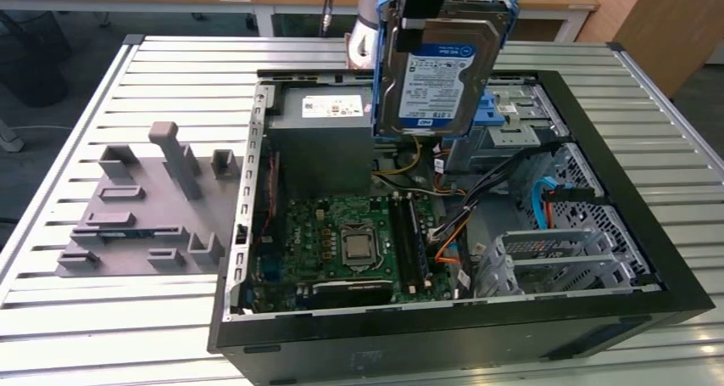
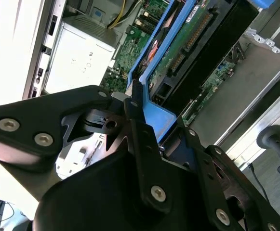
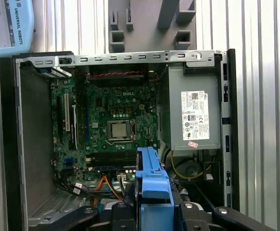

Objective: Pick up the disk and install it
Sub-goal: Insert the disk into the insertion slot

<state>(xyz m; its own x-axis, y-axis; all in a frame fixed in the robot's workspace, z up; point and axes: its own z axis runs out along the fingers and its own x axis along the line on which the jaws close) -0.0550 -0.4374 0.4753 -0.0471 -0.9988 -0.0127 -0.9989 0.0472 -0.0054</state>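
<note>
Disk (image 1: 436, 76), a silver-metal drive with blue plastic rails, was held upright at upper centre of the exterior view, above the open black computer case (image 1: 633, 305), clamped in the black gripper (image 2: 147, 122). If tilted, it could have been snagged on loose cables (image 1: 494, 182) beneath.

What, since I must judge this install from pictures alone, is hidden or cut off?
- Exterior view: the gripper holding the disk is cut off by the top edge.
- Exterior view: the disk hides part of the drive cage behind it.
- First wrist view: the disk is edge-on, so its label is hidden.
- Second wrist view: the gripper's black body covers the disk's near end.
</note>
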